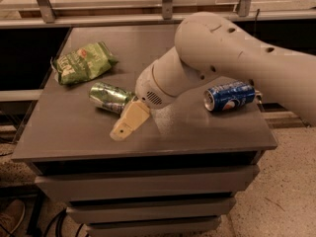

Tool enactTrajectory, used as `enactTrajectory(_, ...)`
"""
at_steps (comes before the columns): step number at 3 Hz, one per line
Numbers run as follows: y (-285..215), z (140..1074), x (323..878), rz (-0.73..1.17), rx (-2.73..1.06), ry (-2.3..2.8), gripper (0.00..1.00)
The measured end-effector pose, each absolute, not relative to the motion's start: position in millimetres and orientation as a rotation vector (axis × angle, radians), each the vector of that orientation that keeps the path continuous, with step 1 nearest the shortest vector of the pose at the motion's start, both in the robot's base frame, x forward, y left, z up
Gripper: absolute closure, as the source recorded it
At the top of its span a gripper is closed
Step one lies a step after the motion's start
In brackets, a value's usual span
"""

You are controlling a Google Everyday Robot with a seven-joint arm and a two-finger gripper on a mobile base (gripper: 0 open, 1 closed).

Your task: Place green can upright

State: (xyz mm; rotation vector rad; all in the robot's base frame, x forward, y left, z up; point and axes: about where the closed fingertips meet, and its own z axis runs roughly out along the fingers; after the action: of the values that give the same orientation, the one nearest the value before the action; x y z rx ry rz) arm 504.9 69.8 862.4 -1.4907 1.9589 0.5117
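Green can (pixel 109 97) (toppled) beside jaws.

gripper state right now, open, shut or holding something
Gripper: cannot tell if open or shut. It is low, right next to the green can, which lies on its side.

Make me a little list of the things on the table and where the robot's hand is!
green can: lying on its side, left of middle, not upright yet
gripper: low over the table, right next to the green can; contact unclear
blue can: lying on its side, on the right
green snack bag: flat, back left
table: grey top
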Motion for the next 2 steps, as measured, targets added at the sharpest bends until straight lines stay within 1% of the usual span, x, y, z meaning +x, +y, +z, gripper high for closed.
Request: enactTrajectory(2,73.2,854.6,513.2,0.510,-1.461,1.943,0.00)
